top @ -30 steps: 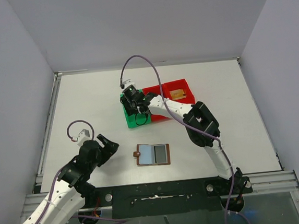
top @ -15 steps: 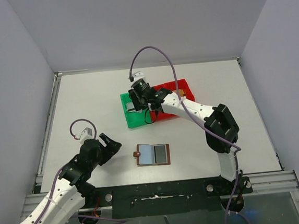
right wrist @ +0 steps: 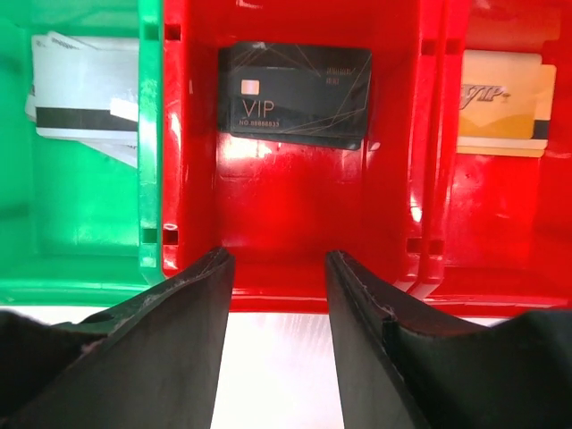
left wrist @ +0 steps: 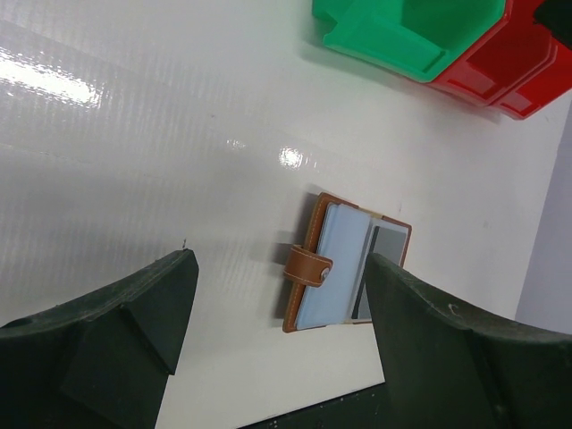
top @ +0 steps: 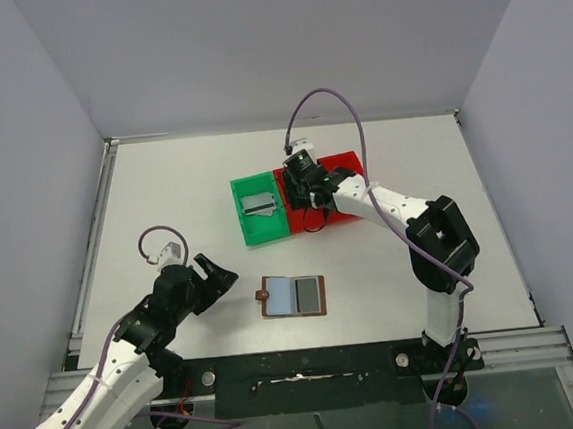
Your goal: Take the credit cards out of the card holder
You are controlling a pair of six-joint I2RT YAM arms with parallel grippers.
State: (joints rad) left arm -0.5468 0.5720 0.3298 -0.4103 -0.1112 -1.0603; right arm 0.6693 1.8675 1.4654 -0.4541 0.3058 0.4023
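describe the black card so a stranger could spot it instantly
On the table, find the green bin. The red bin next to it holds the black card. It alone is dark: the grey-white cards and gold card are pale.

We see a brown card holder [left wrist: 347, 264] with pale blue and grey panels; a green bin [right wrist: 89, 214] holding a white card [right wrist: 85, 80] with a black stripe; red bins [right wrist: 295, 201] holding a black card [right wrist: 295, 94] lettered in gold and a yellow card [right wrist: 503, 101].
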